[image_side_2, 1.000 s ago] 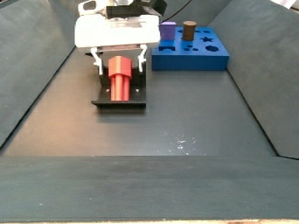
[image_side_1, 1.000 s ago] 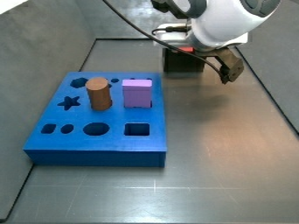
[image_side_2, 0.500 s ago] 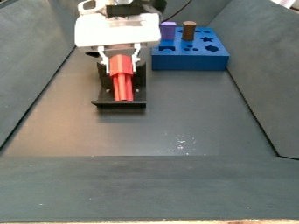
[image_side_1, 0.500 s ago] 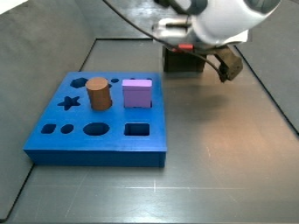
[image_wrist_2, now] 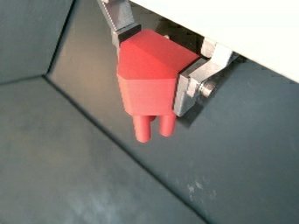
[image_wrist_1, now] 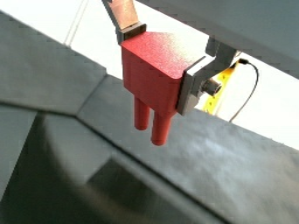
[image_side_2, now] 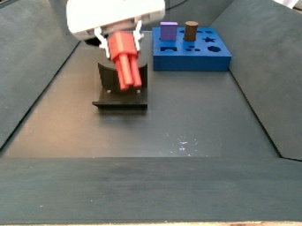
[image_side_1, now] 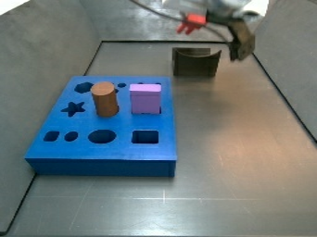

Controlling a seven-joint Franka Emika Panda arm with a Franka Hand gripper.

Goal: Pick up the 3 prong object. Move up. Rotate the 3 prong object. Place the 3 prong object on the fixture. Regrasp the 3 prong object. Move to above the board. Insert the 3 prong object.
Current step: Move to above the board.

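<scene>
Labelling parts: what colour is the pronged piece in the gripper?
Red. The pronged piece sits between the gripper fingers, clearest in a wrist view.

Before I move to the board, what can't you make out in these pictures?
- End effector, above the fixture: one finger's pad contact on the 3 prong object is hidden behind the piece in both wrist views.
- Third prong: only two show in both wrist views.
- Board: its near holes are hidden by its own edge in a side view.

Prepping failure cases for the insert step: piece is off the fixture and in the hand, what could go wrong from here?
1. The hand grips the red plastic 3 prong object by its block end only; it could tilt in the grasp, misaligning the prongs.
2. On the blue board, the brown cylinder and purple cube stand upright; a low approach might clip them.
</scene>
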